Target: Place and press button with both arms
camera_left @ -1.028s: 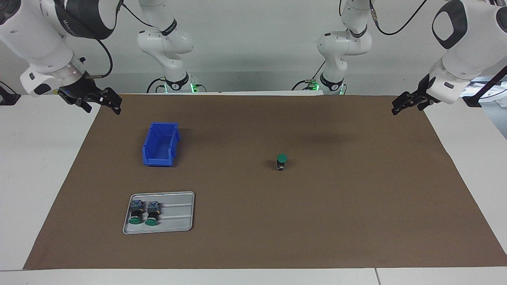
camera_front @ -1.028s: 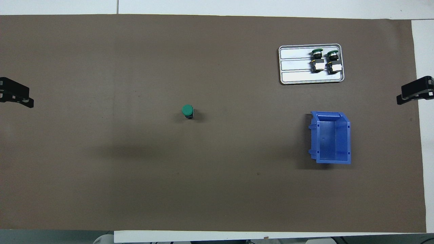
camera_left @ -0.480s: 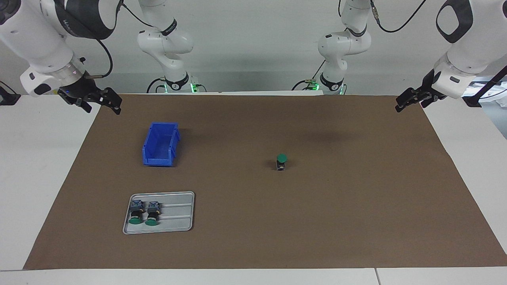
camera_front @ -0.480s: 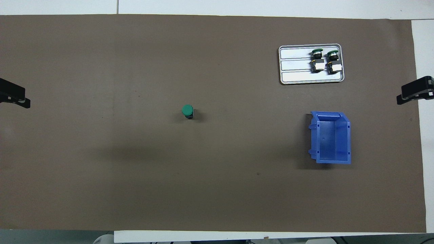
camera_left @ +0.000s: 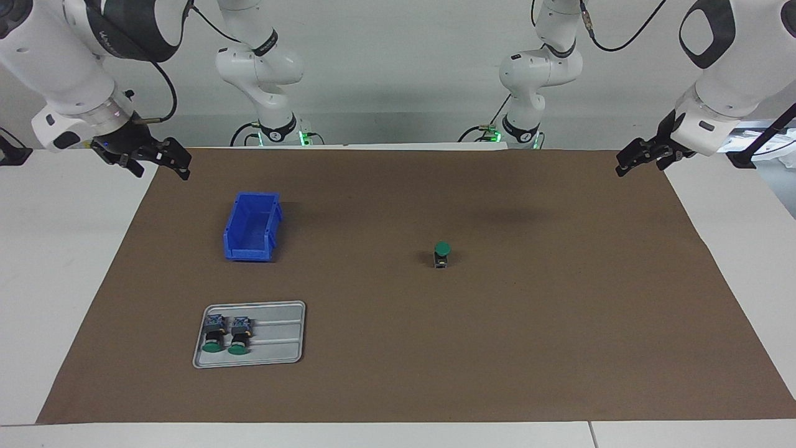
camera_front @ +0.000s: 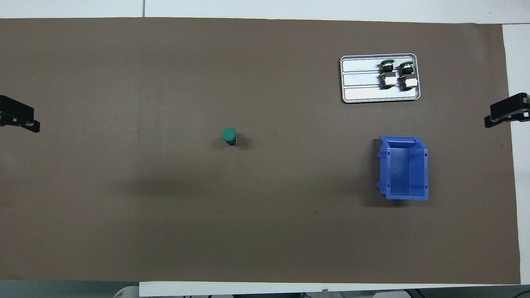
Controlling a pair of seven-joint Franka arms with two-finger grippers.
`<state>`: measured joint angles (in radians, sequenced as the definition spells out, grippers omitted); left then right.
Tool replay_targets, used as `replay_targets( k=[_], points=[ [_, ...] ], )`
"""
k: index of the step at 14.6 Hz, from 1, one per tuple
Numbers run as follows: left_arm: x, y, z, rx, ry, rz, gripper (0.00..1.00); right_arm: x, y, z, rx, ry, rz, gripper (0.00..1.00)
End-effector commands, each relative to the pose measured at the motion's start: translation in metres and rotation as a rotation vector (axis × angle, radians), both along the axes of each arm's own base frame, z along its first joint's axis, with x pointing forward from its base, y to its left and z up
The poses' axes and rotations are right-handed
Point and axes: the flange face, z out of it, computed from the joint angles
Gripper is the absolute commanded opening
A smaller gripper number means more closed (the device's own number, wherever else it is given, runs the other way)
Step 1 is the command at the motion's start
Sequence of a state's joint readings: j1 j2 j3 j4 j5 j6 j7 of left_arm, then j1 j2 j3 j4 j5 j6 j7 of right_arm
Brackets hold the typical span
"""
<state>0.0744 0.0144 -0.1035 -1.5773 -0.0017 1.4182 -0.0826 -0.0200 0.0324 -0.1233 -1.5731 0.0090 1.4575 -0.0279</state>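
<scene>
Green-capped button (camera_left: 441, 254) upright on brown bench mat (camera_left: 559, 323), mid-bench, well apart from blue bin (camera_left: 252, 226); left end effector (camera_left: 640, 158) barely moved, jaws spread, empty; right end effector (camera_left: 152, 159) unmoved, jaws spread, empty; pressing apparently not begun

Facing view: high, across the table, looking toward the arm bases at 12 o'clock, from well back. Overhead view: high above the arms' own end, looking forward and steeply down, half a turn round. Shared by both: brown mat (camera_left: 559, 323), blue bin (camera_left: 252, 226) (camera_front: 403, 167), tray (camera_left: 283, 339) (camera_front: 360, 80).
</scene>
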Motion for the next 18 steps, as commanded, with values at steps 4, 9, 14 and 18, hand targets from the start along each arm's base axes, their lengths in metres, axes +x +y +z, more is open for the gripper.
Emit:
replay_targets(
  k=[4,9,14,18],
  points=[
    [-0.003,0.001,0.0,0.017,0.001,0.001,1.0,-0.008,0.0,0.001,0.004,-0.001,0.017,0.99],
    [-0.004,0.004,0.0,0.017,0.005,0.009,1.0,-0.008,0.0,0.001,0.004,-0.001,0.017,0.99],
    [-0.003,0.008,0.0,0.017,0.004,0.017,1.0,-0.015,0.024,0.021,0.033,-0.032,0.149,0.99],
    [-0.003,0.007,0.0,0.017,0.004,0.015,1.0,0.014,0.222,0.009,0.048,-0.15,0.066,0.99]
  ],
)
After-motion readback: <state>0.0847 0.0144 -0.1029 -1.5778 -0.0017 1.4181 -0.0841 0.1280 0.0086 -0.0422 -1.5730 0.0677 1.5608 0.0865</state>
